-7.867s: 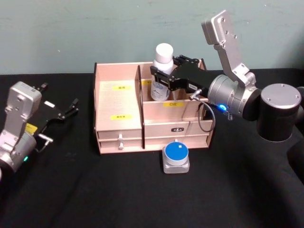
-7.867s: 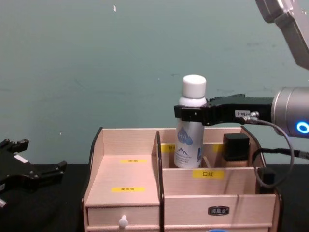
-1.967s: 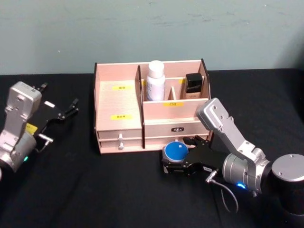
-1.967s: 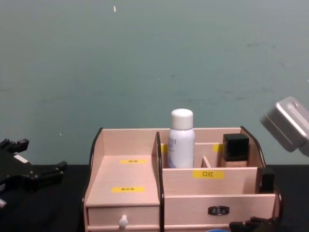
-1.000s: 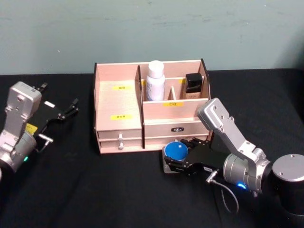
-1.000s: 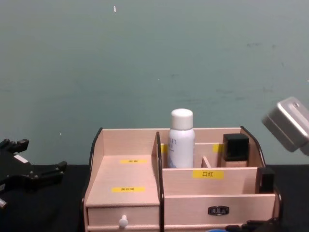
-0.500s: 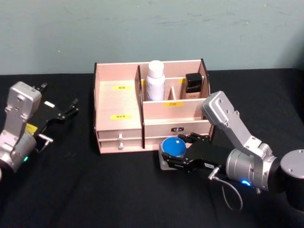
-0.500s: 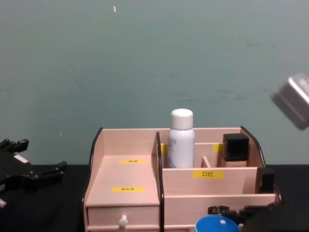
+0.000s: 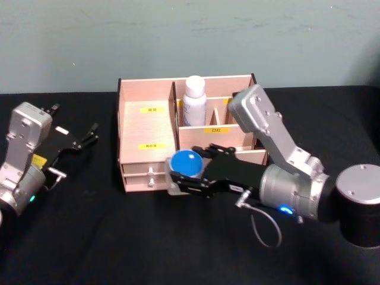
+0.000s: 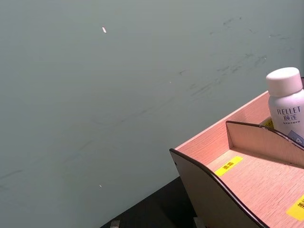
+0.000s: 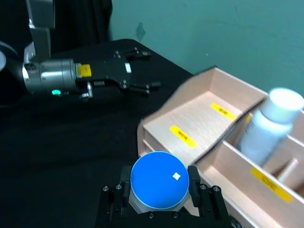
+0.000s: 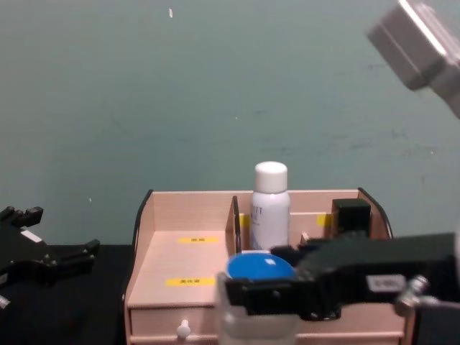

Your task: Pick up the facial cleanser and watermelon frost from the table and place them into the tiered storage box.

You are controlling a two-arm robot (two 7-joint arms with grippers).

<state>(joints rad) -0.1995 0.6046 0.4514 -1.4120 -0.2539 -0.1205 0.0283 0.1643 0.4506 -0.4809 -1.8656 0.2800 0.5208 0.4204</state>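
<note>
The right gripper point(image 9: 181, 177) holds the watermelon frost point(image 9: 185, 164), a small clear jar with a round blue lid. Its jaws are shut on the two sides of the jar. The jar is up in the air, off the black worktop point(image 9: 119, 237). In the head view it hangs in front of the tiered storage box point(image 9: 148, 127), near the seam between the small drawer with the white knob point(image 9: 150, 179) and the wide drawer beside it.

The facial cleanser point(image 9: 194, 101), a white bottle with a white cap, stands upright in a back part of the box, at about 12 o'clock from the jar. In the chest view a dark little box point(image 12: 350, 213) sits at about 3 o'clock from the bottle, in the next part of the box.

The left gripper point(image 9: 89, 134) rests low at about 9 o'clock from the box, well apart from it. Its jaws are fully open and hold nothing.

Yellow labels point(image 9: 152, 146) lie on the flat steps of the box.
</note>
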